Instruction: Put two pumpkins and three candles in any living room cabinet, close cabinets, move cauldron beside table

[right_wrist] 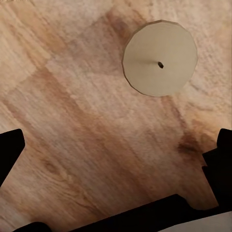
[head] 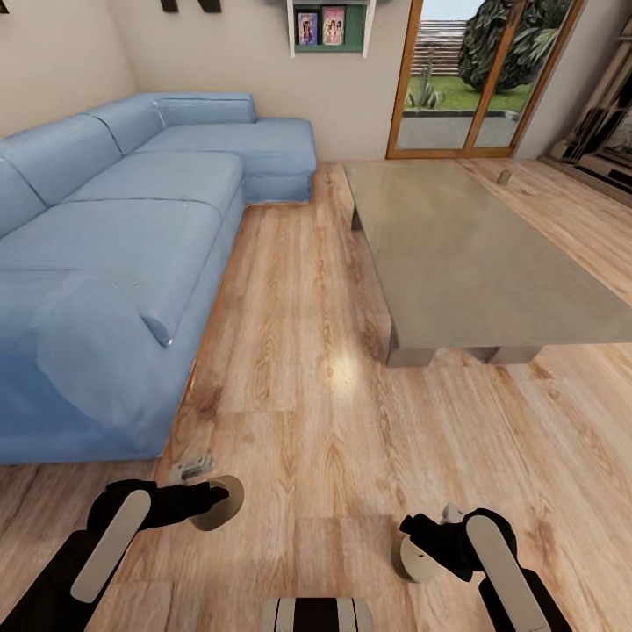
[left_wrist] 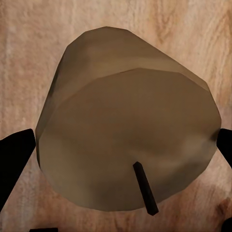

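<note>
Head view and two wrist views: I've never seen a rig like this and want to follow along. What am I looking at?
It is a simulated robot with two arms. The big picture comes from its head camera, looking down over a wood floor, a blue sofa and a low grey table. A small pale object, too small to identify, sits at the table's far corner. Each other picture comes from a camera beside one gripper. The left gripper seems to clasp a beige candle. The right gripper is open above a second candle standing on the floor.
</note>
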